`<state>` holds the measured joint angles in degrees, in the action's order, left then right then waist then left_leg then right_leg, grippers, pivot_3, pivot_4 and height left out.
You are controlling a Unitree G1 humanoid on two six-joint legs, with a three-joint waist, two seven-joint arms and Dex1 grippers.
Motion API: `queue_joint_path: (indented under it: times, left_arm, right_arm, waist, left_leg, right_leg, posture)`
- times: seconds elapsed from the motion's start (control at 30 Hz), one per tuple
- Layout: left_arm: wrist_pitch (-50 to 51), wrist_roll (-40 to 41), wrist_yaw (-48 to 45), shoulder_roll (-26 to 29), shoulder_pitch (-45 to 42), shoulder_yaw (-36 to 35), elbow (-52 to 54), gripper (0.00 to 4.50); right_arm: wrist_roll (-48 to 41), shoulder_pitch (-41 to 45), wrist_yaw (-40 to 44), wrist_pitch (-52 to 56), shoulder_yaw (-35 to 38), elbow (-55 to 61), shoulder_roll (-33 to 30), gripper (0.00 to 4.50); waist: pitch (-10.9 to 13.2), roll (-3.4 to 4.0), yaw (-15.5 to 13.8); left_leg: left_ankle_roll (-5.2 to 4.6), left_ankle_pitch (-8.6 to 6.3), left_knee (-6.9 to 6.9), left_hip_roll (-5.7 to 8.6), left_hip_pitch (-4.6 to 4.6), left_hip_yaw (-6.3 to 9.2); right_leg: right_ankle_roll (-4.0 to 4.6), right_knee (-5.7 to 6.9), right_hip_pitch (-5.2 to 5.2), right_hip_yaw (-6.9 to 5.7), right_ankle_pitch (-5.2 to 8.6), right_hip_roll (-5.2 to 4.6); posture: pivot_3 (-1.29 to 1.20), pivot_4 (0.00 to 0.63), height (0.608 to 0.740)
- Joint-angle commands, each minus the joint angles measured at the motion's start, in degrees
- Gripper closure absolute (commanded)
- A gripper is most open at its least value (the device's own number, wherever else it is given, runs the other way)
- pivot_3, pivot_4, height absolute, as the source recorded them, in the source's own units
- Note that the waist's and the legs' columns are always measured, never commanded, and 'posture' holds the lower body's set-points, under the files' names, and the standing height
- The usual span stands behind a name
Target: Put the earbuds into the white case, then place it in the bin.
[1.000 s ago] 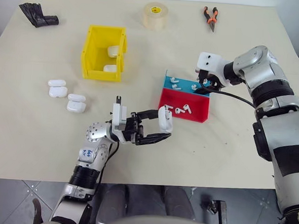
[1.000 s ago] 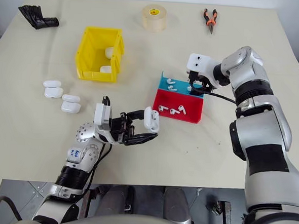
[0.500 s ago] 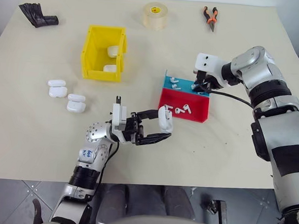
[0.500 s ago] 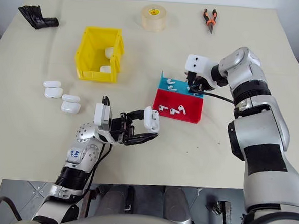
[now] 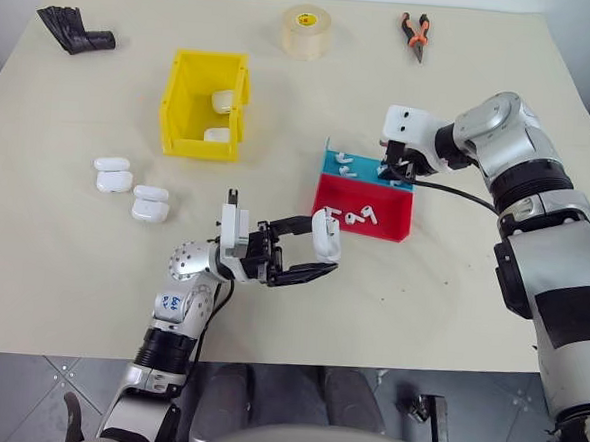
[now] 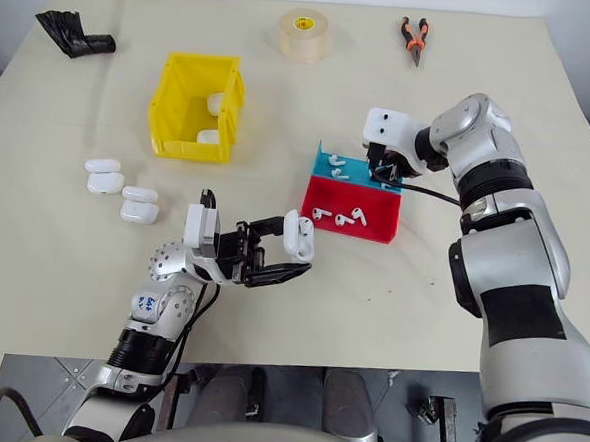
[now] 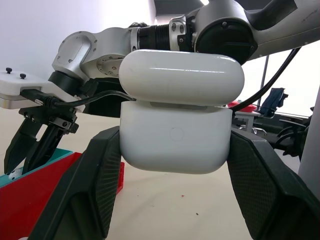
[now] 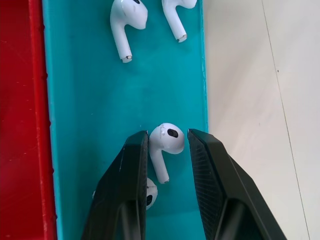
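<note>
One earbud (image 8: 166, 141): was pinched between the two black fingers of the right gripper (image 8: 167, 150), low over the teal half of the tray (image 8: 80, 100); the grip looked meant for lifting it out toward the case.
Earbuds counted, teal half: four in the right wrist view, namely the pinched one, two lying free further along the teal floor (image 8: 127, 20), and one partly hidden beside a finger (image 8: 148, 192).
Earbuds counted, red half: three lay together (image 5: 358, 216) on the red floor.
One white case (image 7: 177, 112): was clamped by its sides in the left gripper (image 5: 318, 251), lid uppermost and slightly ajar, raised off the table (image 5: 440, 300) just in front of the tray's red half; it was judged to be presented so that an earbud could be dropped in from above.
Spare cases: two lay on the table near the bin's front corner, well apart from the tray.
One bin (image 5: 187, 109): yellow, stood beyond the spare cases, with two cases already inside (image 5: 221, 116), so the bin step was judged pending for the held case.
Other things, one each: a tape roll (image 5: 306, 29), pliers (image 5: 416, 34) and a black glove (image 5: 76, 30) lay along the far edge, unused.
</note>
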<state>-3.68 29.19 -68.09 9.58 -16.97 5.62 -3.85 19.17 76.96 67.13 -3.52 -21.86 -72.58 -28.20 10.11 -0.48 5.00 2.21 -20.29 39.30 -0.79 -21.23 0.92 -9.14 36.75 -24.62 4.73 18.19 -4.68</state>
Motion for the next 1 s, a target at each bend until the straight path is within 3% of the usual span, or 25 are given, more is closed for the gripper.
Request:
queue_joint_path:
  times: [0.03,0.07,0.33,0.5,0.67,0.77,0.87,1.0]
  left_arm:
    - [-0.21,1.09,-0.21,-0.07,0.01,0.09,1.60,1.72]
    - [-0.20,1.12,-0.23,-0.06,0.00,0.04,1.60,1.72]
    - [-0.11,1.24,-0.03,-0.13,-0.12,-0.22,1.55,1.72]
    - [0.37,1.69,-0.10,0.12,-0.88,-0.70,1.30,1.72]
    - [1.44,2.86,0.09,0.07,-2.85,-2.15,0.10,1.72]
    - [1.73,3.35,0.16,-0.23,-3.99,-2.99,-0.76,1.72]
    - [2.46,3.77,0.23,-0.46,-4.81,-3.42,-1.29,1.72]
    - [4.00,4.32,-0.24,-0.17,-5.43,-3.64,-1.44,1.72]
  right_arm:
    - [-0.17,-0.50,0.69,-0.19,1.08,0.37,0.31,3.82]
    - [-0.25,-0.51,0.09,-0.20,1.24,0.38,0.38,3.98]
    - [-2.89,0.88,-2.38,-1.24,5.50,1.90,-0.93,3.98]
    - [-9.08,1.75,2.63,1.90,11.91,7.32,-4.65,3.98]
    - [-22.64,-9.36,12.37,21.53,20.55,32.38,-9.59,3.98]
    - [-31.08,-21.22,8.91,34.82,26.40,52.49,-10.08,3.98]
    - [-43.23,-34.33,3.46,45.27,34.72,72.53,-6.73,3.98]
    - [-53.04,-44.21,-8.16,55.12,40.30,87.12,0.05,3.98]
  waist:
    - [0.00,0.00,0.00]
    - [0.00,0.00,0.00]
    - [0.00,0.00,0.00]
    - [0.00,0.00,-0.15]
    - [0.00,0.00,-0.53]
    - [-0.01,-0.01,-1.59]
    - [0.00,-0.01,-2.01]
    - [-0.01,-0.01,-2.33]
  left_leg:
    - [0.00,0.00,0.00,0.00,0.00,0.00]
    - [0.00,0.00,0.00,0.00,0.00,0.00]
    - [0.00,0.00,0.01,0.00,0.01,-0.01]
    - [0.00,0.00,0.02,0.02,-0.01,-0.01]
    - [-0.01,0.00,0.02,0.00,-0.02,0.05]
    - [-0.03,-0.02,0.13,-0.03,-0.03,0.15]
    - [-0.05,-0.03,0.21,0.02,-0.08,0.09]
    - [-0.05,-0.04,0.26,0.03,-0.10,0.09]
  right_leg:
    - [0.00,0.00,0.00,0.00,0.00,0.00]
    - [0.00,0.00,0.00,0.00,0.00,0.00]
    - [0.00,0.02,0.00,0.00,0.00,0.00]
    - [0.00,0.02,0.00,-0.02,0.00,-0.03]
    - [0.00,0.01,0.03,-0.08,0.00,0.00]
    - [0.01,-0.01,0.14,-0.40,0.00,-0.03]
    - [0.01,0.09,0.03,-0.37,0.00,-0.12]
    - [0.00,0.16,0.03,-0.35,-0.01,-0.11]
  posture:
    - [0.00,0.150,0.740]
    - [0.00,0.150,0.740]
    - [0.00,0.150,0.740]
    - [0.00,0.150,0.740]
    - [0.00,0.150,0.740]
    - [0.00,0.150,0.740]
    - [0.00,0.150,0.740]
    - [0.00,0.150,0.740]
